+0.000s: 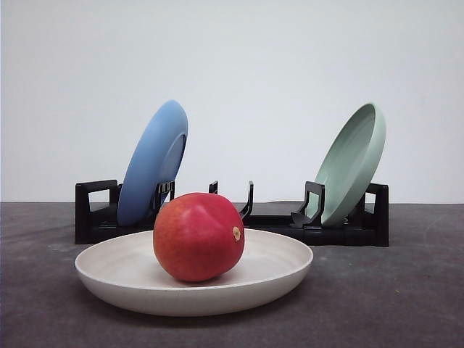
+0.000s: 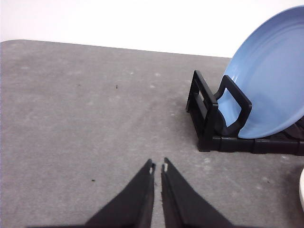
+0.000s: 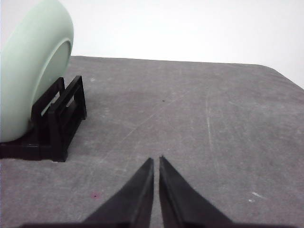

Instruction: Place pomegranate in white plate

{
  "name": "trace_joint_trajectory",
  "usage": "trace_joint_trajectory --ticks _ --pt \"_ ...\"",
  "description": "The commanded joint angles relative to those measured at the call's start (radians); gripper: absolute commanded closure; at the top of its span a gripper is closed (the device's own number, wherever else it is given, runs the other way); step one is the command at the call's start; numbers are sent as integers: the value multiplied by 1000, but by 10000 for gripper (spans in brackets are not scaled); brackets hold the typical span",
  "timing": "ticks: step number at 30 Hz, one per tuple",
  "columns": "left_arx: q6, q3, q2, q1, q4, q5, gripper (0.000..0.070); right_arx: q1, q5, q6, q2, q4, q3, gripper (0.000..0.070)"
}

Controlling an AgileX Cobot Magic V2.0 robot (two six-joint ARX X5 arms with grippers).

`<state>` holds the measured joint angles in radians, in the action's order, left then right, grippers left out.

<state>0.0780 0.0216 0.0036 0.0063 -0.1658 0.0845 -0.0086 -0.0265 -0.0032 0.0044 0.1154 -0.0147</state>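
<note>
Pomegranate: smooth, rounded, red, tan stem spot; resting inside the white plate.
White plate: matte, shallow, raised rim, on grey table.
Black rack: holds tilted blue plate and pale green plate.
Left gripper: fingers together, empty, above table.
Right gripper: fingers together, empty.

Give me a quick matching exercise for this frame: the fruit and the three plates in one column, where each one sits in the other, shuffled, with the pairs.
Things:
1. smooth red pomegranate
2. cream-white shallow round plate
3. blue plate
4. pale green plate

Places:
A. propped on edge in the black rack's left end
B. flat on the grey table, in front of the rack
C. propped on edge in the rack's right end
D. resting inside the white plate

Pairs: 1-D, 2-B, 3-A, 4-C
</note>
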Motion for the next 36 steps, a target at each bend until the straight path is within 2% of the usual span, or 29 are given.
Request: trace_joint_trajectory --ticks 1,36 --pt "-10 -10 0 0 9 0 696 -2 0 3 -1 -11 4 684" --pt "-10 -10 0 0 9 0 696 -2 0 3 -1 -11 4 684"
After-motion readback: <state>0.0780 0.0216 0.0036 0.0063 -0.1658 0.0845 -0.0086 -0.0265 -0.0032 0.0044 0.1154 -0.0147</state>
